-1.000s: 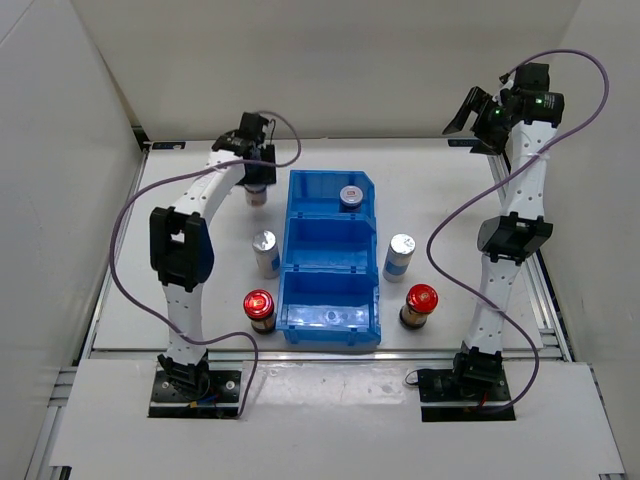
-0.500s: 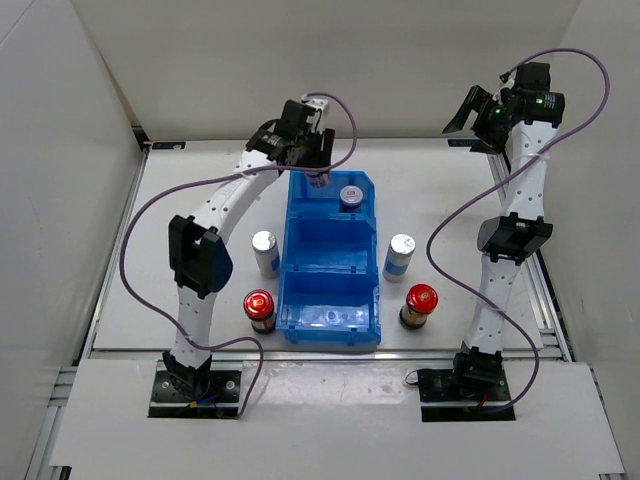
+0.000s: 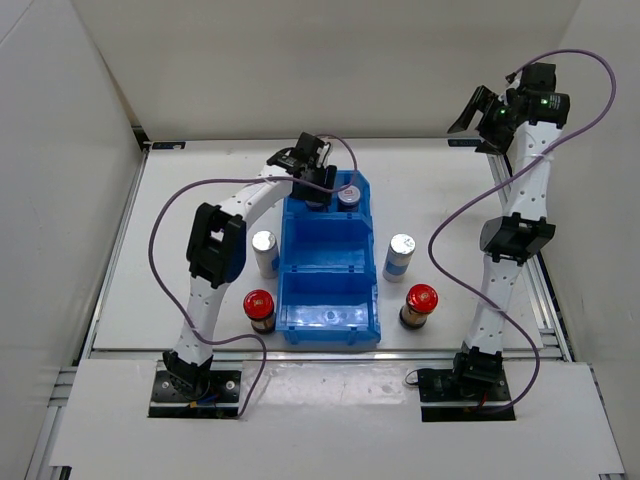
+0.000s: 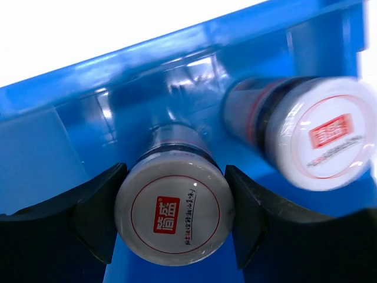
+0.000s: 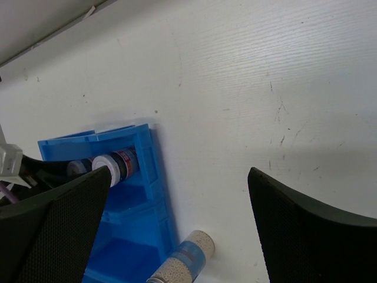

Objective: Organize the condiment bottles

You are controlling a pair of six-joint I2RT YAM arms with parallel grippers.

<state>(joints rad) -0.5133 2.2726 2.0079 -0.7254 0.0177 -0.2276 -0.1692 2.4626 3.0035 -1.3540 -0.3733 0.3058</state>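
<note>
Currently, left gripper (image 3: 318, 188), jaws opening around upright grey-lidded bottle (image 4: 174, 213), sits in blue bin (image 4: 70, 88), compartment nearest far edge of worktop (image 3: 200, 220); twin bottle (image 4: 321, 138) just rightward. Right gripper (image 3: 468, 108) raised over far-right corner, jaws apart.

Left gripper (image 4: 172, 217) carried grey-lidded bottle (image 4: 174, 207) from table (image 3: 200, 260) into far compartment of bin (image 3: 330, 272), beside twin (image 3: 348, 196).

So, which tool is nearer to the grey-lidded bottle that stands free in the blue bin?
Left. The left tool is in the bin, far compartment, opening around a second grey-lidded bottle, just beside the free bottle. The right tool hangs far right, away from the bin.
</note>
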